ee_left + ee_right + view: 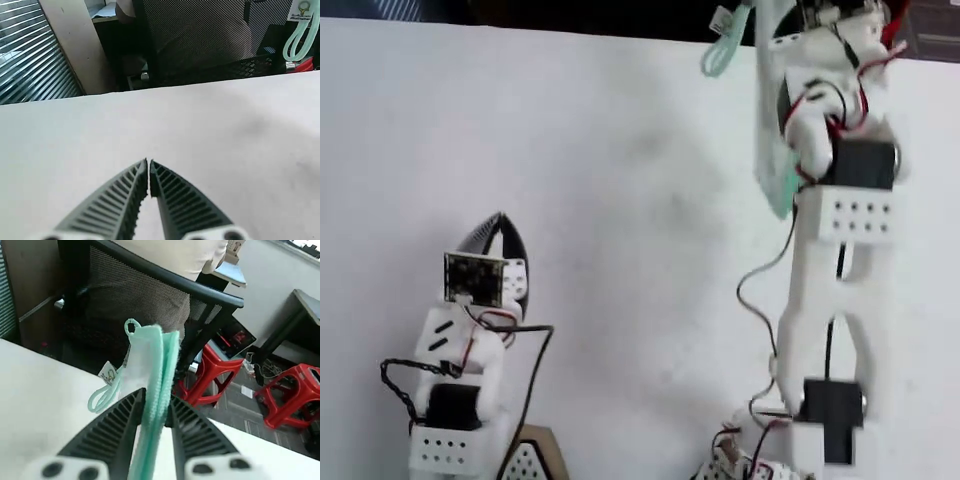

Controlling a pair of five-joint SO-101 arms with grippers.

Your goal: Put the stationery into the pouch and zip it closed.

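The pouch (156, 357) is mint green with a clear side. My right gripper (157, 401) is shut on its zipper edge and holds it up in the air. In the high view the pouch (772, 170) hangs lifted beside the right arm at the far right of the table, past the back edge. Its green loop strap (720, 55) dangles from the top, as the left wrist view also shows with the strap (296, 37). My left gripper (149, 167) is shut with nothing in it, low over the white table (225, 135) at the near left (501, 224).
A black mesh chair (150, 295) stands just beyond the table's far edge, with red stools (295, 395) on the floor behind it. A tan perforated block (532, 458) sits at the front edge by the left arm's base. The white tabletop (640, 250) stretches between the arms.
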